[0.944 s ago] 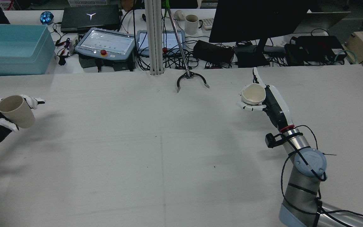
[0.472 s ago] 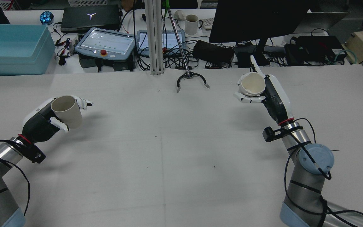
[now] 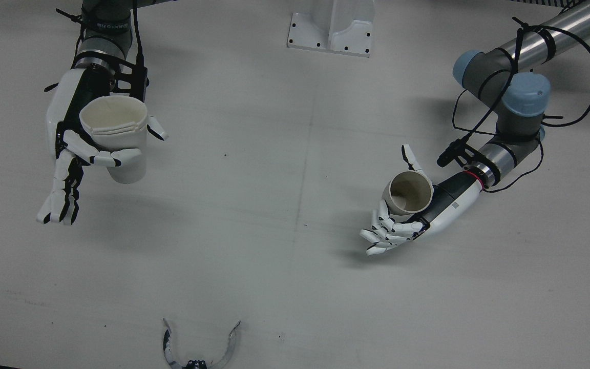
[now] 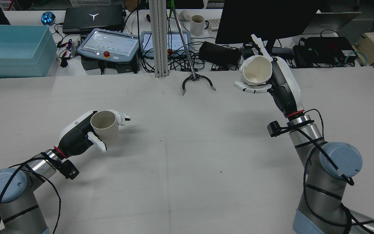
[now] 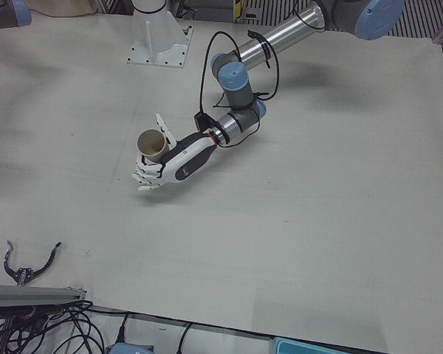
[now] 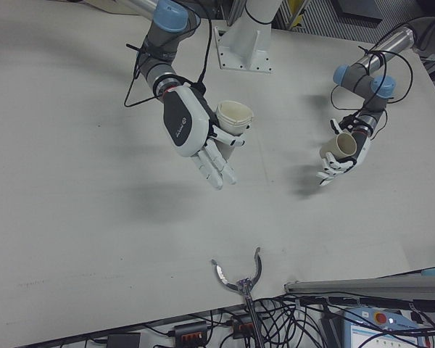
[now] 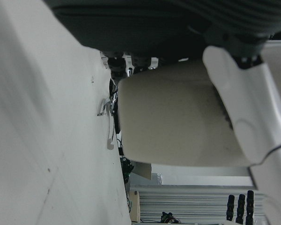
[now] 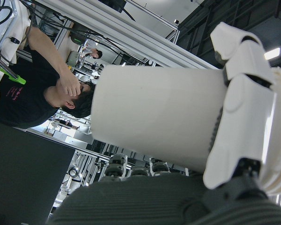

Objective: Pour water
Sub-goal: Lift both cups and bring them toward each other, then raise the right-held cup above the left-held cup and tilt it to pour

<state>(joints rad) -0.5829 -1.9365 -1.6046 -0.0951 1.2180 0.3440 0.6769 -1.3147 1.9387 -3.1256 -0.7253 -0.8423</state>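
Observation:
My left hand (image 4: 76, 135) is shut on a beige cup (image 4: 105, 127) and holds it upright, low over the table's left half. The cup also shows in the front view (image 3: 407, 192), the left-front view (image 5: 153, 145) and the left hand view (image 7: 173, 117). My right hand (image 4: 279, 84) is shut on a white cup (image 4: 255, 70) and holds it high above the far right of the table, with several fingers stretched out. That cup also shows in the front view (image 3: 116, 134), the right-front view (image 6: 232, 116) and the right hand view (image 8: 154, 117). The cups are far apart.
A black grabber claw (image 4: 197, 83) on a rod rests at the table's far middle edge. Beyond the edge are a teal bin (image 4: 11, 48), teach pendants (image 4: 109, 44), cables and a monitor (image 4: 265, 19). The white pedestal (image 3: 331, 25) stands between the arms.
My left hand has carried the beige cup rightward, toward the table's middle. My right hand has lifted the white cup higher and a little leftward.

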